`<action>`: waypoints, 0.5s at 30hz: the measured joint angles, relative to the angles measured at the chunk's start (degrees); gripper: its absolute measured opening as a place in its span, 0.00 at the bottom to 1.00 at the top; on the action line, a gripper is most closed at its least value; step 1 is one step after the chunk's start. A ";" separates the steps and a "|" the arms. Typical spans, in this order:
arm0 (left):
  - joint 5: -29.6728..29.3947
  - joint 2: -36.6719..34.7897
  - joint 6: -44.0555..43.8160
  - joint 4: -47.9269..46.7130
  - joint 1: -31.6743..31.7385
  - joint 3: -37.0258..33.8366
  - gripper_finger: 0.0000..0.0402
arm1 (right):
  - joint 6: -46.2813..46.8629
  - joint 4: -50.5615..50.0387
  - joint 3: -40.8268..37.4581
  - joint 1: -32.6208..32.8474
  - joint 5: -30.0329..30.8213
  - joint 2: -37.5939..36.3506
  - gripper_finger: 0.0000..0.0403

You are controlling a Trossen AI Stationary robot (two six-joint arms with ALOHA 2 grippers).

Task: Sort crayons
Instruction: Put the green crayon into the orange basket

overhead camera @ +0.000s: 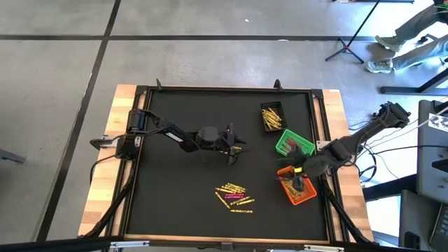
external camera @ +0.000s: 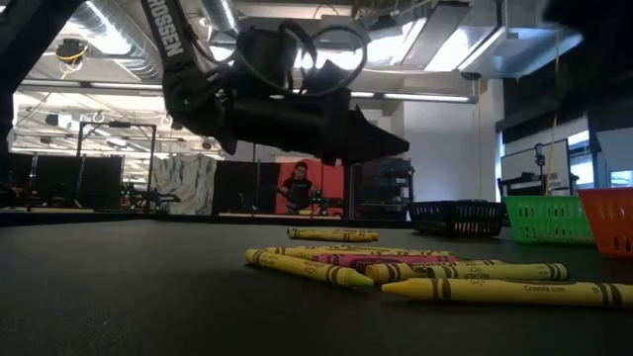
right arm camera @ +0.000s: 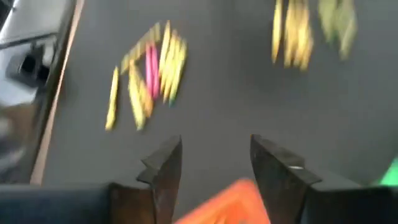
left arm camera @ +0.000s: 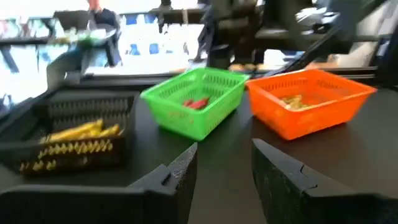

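A pile of crayons, mostly yellow with two pink ones, lies flat on the black mat near the table's front middle; it also shows in the low view and, blurred, in the right wrist view. My left gripper is open and empty, above the mat at the table's middle, farther back than the pile. My right gripper is open and empty over the orange bin, whose rim shows between its fingers. In the left wrist view the left gripper stands open toward the bins.
Three bins stand at the right. The black bin holds yellow crayons. The green bin holds red ones. The orange bin holds a few crayons. Bare mat lies left of the pile. A person shows far off in the room.
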 joint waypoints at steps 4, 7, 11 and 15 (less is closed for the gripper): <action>-0.06 -1.44 -3.59 -12.32 0.81 3.26 0.33 | -20.98 13.35 -2.68 -0.12 11.63 -0.46 0.50; 0.12 -3.70 -7.93 -29.02 1.70 7.76 0.33 | -34.49 26.47 -7.56 -1.73 15.18 -0.08 0.51; -1.39 -5.92 -7.09 -53.66 2.94 15.26 0.33 | -43.58 43.72 -14.53 -6.28 12.65 -0.03 0.51; -3.02 -6.07 -2.14 -71.29 3.68 22.80 0.33 | -46.11 54.18 -18.86 -10.37 7.26 -0.03 0.51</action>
